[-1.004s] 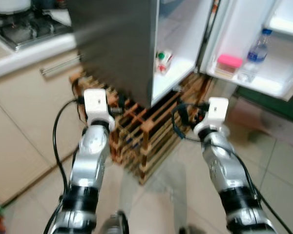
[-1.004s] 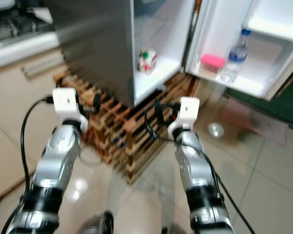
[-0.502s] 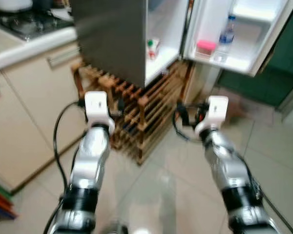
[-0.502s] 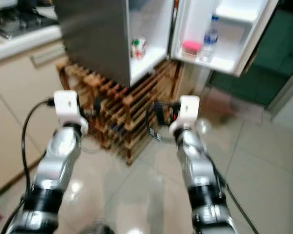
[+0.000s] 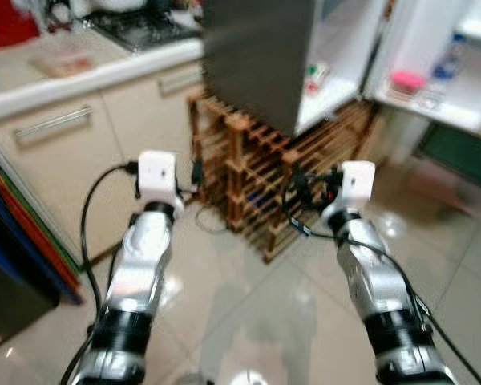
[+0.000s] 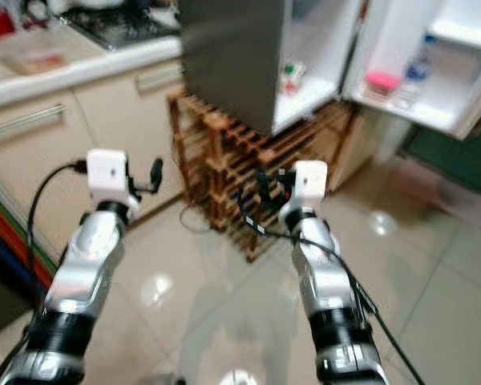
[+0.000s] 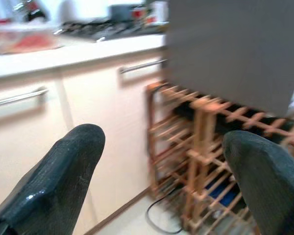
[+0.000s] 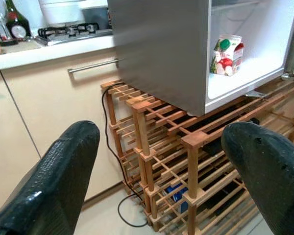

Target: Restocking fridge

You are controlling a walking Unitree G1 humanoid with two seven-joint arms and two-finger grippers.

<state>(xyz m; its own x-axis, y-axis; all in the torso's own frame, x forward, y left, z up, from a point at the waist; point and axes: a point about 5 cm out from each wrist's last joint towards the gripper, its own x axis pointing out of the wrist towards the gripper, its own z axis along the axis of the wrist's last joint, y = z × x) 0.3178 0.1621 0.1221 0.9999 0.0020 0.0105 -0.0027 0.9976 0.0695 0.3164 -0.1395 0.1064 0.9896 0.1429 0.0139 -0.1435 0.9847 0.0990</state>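
The fridge (image 5: 256,56) stands open ahead to the right, raised on a wooden rack. A small carton (image 8: 224,55) with a green cap stands on its bottom shelf. The open door (image 5: 465,88) holds a pink box (image 5: 406,81) and a blurred water bottle (image 5: 449,58). Both silver arms are held out in front over the floor, short of the fridge. My left gripper (image 7: 161,166) is open with nothing between its fingers, facing the cabinets and rack. My right gripper (image 8: 161,161) is open and bare too, facing the rack and the fridge's lower shelf.
A wooden wine rack (image 5: 256,184) sits under the fridge. A cream cabinet run (image 5: 88,136) with a counter and a hob (image 5: 144,24) lines the left side. A black cable (image 8: 130,215) lies by the rack. Glossy tiled floor (image 5: 248,321) spreads below the arms.
The whole view has swung left: the fridge now sits further up and right, and more cabinet front shows at the left. Both arms hold the same pose.
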